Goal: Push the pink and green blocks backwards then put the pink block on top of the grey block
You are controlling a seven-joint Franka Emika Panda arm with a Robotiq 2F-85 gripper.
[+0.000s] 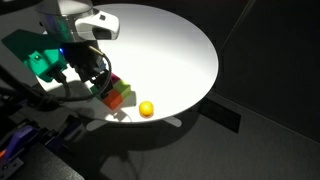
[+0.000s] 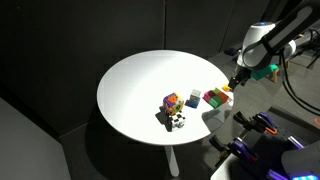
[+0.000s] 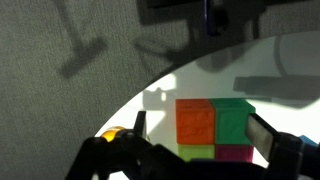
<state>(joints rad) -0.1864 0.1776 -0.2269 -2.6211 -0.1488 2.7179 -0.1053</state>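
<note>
Pink block (image 3: 236,154) and green block (image 3: 232,120) lie touching beneath the end effector (image 3: 197,125), its fingers spread, released, empty.

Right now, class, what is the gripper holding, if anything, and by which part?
Nothing is held. The gripper is open; in the wrist view its fingers stand apart either side of the block cluster, gripping none.
</note>
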